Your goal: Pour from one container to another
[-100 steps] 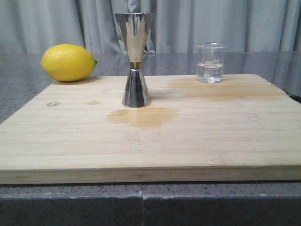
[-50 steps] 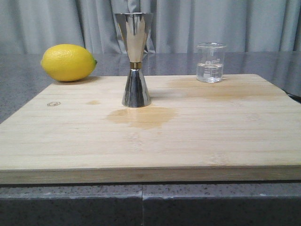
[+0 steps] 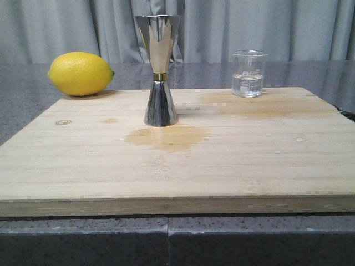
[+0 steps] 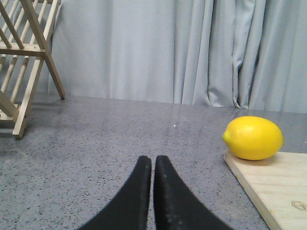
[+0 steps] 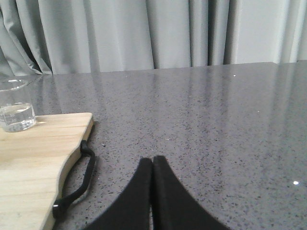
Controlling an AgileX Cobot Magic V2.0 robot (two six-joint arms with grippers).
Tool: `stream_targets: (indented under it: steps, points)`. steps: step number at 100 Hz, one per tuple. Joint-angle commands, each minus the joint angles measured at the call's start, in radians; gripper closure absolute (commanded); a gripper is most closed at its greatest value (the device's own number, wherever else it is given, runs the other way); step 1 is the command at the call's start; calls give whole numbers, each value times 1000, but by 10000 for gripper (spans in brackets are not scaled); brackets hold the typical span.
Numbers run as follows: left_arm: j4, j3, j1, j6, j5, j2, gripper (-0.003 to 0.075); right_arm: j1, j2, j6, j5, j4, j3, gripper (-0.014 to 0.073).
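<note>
Your right gripper (image 5: pixel 152 165), fingers pressed together and empty, sits right of the board; the upright beaker (image 3: pixel 248 73) stands far-left of it, nearer this arm.

Jigger (image 3: pixel 160 69): polished steel, mirror-glossy, thin brass band at waist.
Beaker (image 3: pixel 248 73): clear smooth glass, white printed marks.
Board (image 3: pixel 183 166): pale wood, matt, visible grain, darker stains near jigger base and at far right.
Lemon (image 3: pixel 80 73): yellow, finely dimpled skin, slight sheen.
Table (image 3: pixel 33 111): grey speckled stone, semi-gloss.
Curtain (image 3: pixel 266 27): grey cloth, pleated.
Rack (image 4: pixel 24 62): bare wood.
Fingers (image 4: pixel 165 196): black, matt.
</note>
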Motion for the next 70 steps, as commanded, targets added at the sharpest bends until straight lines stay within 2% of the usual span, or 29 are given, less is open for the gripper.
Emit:
stream_targets:
  steps: [1,70]
  points:
    - [-1,29,-8,-8,-82,-21,739,-4,-17,-10,-88,3,12,665]
    - [-1,29,-8,-8,-64,-21,739,-4,-17,-10,-88,3,12,665]
